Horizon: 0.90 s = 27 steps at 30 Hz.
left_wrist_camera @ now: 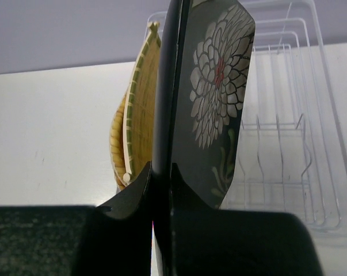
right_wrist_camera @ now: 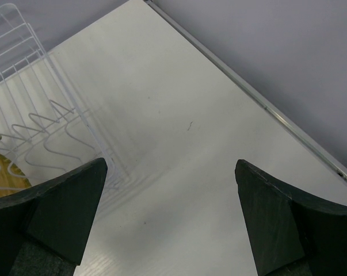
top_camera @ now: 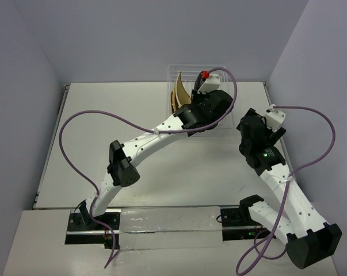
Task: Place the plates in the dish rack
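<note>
Light is even, diffuse, from overhead; all three views are bright. Top view: worktop point(top_camera: 219, 172) near white, slightly washed out; shadows under the arms point(top_camera: 144, 144) soft and faint. Glossy strip point(top_camera: 161, 227) between the bases shows patchy glare. Left wrist: black plate point(left_wrist_camera: 219, 98) sharp, sheen along its edge; jaws at the bottom dark, little detail. Right wrist: jaws soft, rack point(right_wrist_camera: 52, 109) wires crisp, faint rippled shadows beside it.
</note>
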{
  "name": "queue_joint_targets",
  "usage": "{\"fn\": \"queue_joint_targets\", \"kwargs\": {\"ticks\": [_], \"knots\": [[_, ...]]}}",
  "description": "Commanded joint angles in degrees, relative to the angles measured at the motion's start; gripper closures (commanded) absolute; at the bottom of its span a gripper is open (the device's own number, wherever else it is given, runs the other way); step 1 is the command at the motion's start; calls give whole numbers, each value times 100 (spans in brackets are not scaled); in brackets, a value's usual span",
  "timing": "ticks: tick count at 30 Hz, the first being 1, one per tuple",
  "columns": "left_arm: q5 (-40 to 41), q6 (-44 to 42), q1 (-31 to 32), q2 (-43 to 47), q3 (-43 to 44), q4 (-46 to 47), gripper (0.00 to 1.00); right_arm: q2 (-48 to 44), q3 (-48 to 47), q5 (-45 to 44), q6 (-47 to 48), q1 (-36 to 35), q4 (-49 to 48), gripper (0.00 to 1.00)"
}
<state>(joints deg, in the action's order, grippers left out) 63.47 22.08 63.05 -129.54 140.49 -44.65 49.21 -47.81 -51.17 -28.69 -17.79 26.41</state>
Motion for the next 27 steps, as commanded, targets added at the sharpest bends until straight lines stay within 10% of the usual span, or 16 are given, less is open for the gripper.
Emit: {"fn": "queue_joint_targets", "kwargs": {"ticks": [1, 27], "knots": [[808, -467, 85, 96, 339, 1289, 100, 38, 44, -104, -111, 56, -66, 0], [-263, 620, -363, -104, 144, 390, 100, 459, -9, -16, -50, 144, -67, 0]]}}
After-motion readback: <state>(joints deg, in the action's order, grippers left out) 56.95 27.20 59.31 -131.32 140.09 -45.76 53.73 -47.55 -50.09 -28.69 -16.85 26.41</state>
